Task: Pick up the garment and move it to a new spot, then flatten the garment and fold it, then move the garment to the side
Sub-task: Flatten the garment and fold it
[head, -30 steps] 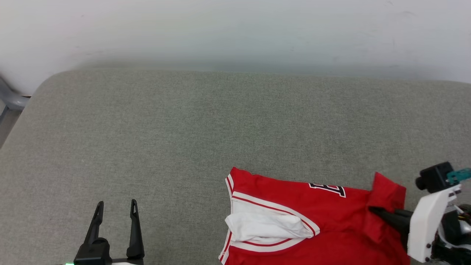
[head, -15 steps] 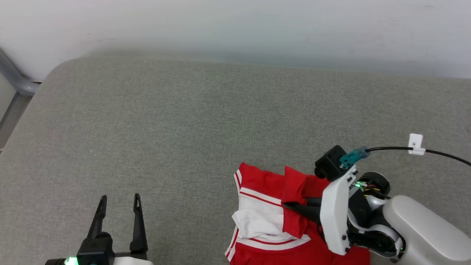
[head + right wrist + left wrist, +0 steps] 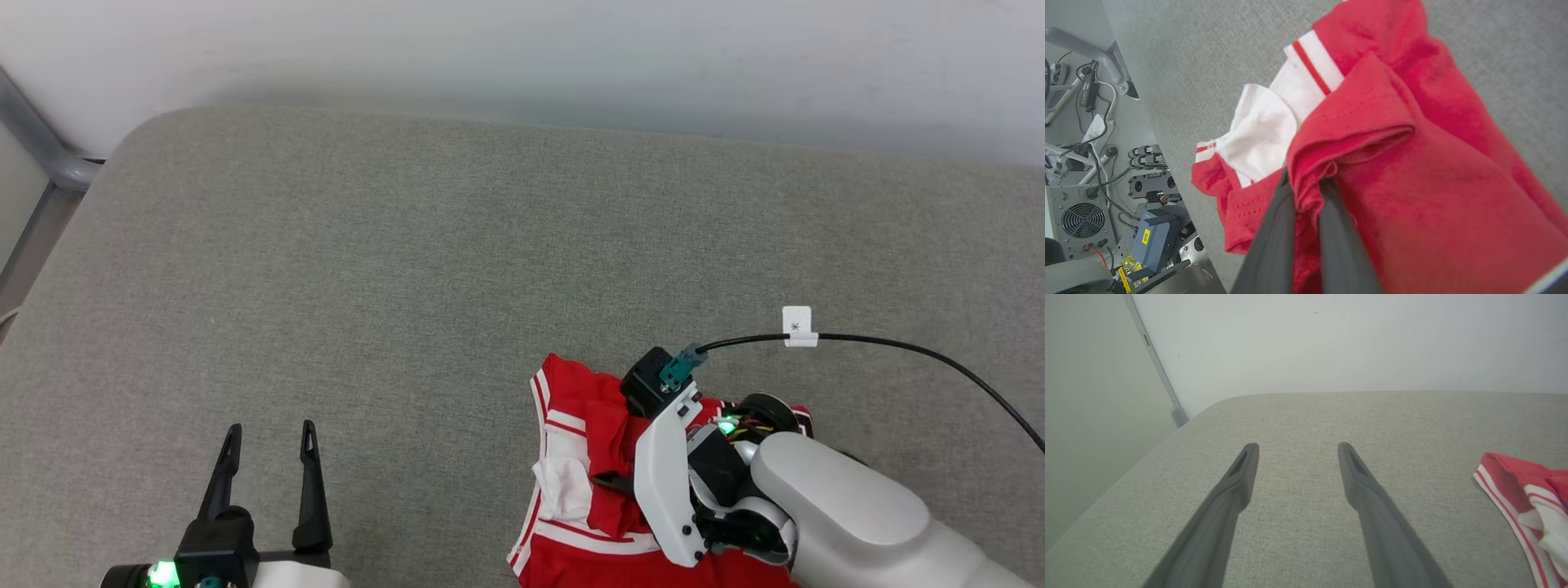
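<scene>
Pinching a red fold of the jersey T-shirt [image 3: 581, 392] near the middle of the grey cushion's [image 3: 392, 261] near side, right gripper [image 3: 1306, 185] clamped tight on cloth.
Bunched up, lying well right of the left gripper [image 3: 271, 427] (spread wide, empty) and far nearer the right.

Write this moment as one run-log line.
right end effector: shut on garment fold | left end effector: open, empty, apart from garment | support: grey fabric surface
</scene>
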Robot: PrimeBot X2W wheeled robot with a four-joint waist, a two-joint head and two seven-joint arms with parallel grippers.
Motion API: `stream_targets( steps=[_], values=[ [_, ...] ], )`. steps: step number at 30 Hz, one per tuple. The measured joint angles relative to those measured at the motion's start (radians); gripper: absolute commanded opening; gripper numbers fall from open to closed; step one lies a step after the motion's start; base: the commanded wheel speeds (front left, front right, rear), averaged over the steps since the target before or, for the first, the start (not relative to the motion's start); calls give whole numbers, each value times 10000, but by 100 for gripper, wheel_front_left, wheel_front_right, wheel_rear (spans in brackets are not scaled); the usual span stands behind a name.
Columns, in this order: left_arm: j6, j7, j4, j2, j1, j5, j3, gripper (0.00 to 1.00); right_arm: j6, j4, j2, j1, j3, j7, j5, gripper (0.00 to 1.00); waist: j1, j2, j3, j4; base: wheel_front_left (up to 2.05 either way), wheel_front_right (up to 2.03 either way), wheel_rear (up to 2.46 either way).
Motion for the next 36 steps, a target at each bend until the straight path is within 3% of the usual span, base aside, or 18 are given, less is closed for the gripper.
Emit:
stream_targets(
  steps=[1,2,3,4,8,14,19,22,24,29,36],
  values=[
    [0,0,0,-4,0,12,0,100,0,226,92,-35,94,-75,12,0,0,0,4,-9,0,0,0],
    [0,0,6,-10,-1,29,0,100,0,407,167,-58,186,-159,33,23,0,0,-5,-18,0,0,0],
    [-2,0,12,-13,0,36,-4,100,0,504,209,-70,257,-242,130,50,0,0,-14,-27,0,0,0],
    [-6,0,13,-19,0,40,-8,100,0,535,221,-74,318,-316,265,100,0,0,-20,-35,0,0,0],
    [-4,0,12,-29,1,44,38,100,0,251,-4,-272,359,-1187,408,100,1,0,-53,-123,0,0,0],
    [-6,0,-2,-6,71,54,146,100,0,-867,-1206,-242,-25,-2821,451,100,0,0,-223,-385,0,0,0],
    [2,0,-10,-4,178,73,150,100,0,-1126,-2046,229,-1252,-4696,-316,100,0,0,-420,-694,0,0,0],
    [10,0,21,-6,203,130,146,100,0,-894,-2138,755,-2322,-5963,-1154,100,-1,0,-535,-904,0,0,0],
    [48,0,21,4,240,125,194,100,0,-644,-2117,1042,-3143,-6617,-2054,100,-1,0,-607,-1039,0,0,0],
    [56,0,13,21,415,65,263,100,2,-673,-1289,2295,-5616,-7267,-3820,100,-1,0,-753,-1363,0,0,0],
    [52,0,10,13,428,67,221,100,-2,-2610,384,4531,-9279,-7467,-6504,100,-1,0,-890,-1553,0,0,0]
  ],
)
